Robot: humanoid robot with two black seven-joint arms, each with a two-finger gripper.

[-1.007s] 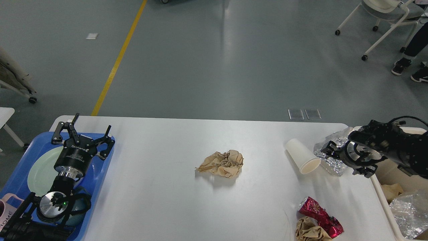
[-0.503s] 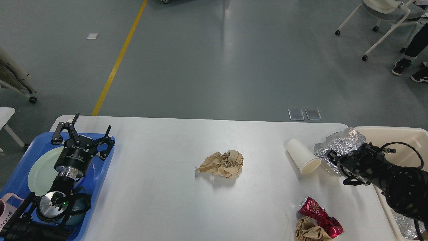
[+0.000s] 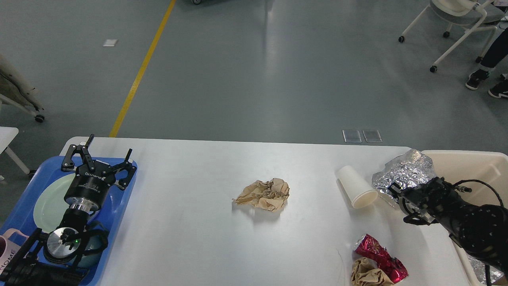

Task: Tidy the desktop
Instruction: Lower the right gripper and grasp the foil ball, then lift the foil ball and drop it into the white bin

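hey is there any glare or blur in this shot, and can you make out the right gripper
Head view: sharp overall; soft glare streak on the floor and a mild sheen on the desktop; the foil glints; the right gripper is dark and end-on, its fingers indistinct.

A white worktop (image 3: 190, 222) carries a crumpled brown paper wad (image 3: 262, 194) at its middle. Toward the right, a white paper cup (image 3: 356, 186) lies on its side, just beside a crumpled silver foil sheet (image 3: 405, 172). The right pincer (image 3: 399, 196) is at the foil's near edge; its fingers cannot be told apart. Near the front right lie a red foil wrapper (image 3: 379, 257) and another brown paper wad (image 3: 367, 274), touching. The left pincer (image 3: 97, 159), fingers spread, hangs over a blue tray (image 3: 123, 198) holding a pale green plate (image 3: 47, 204). A beige bin (image 3: 472, 167) stands at the right edge.
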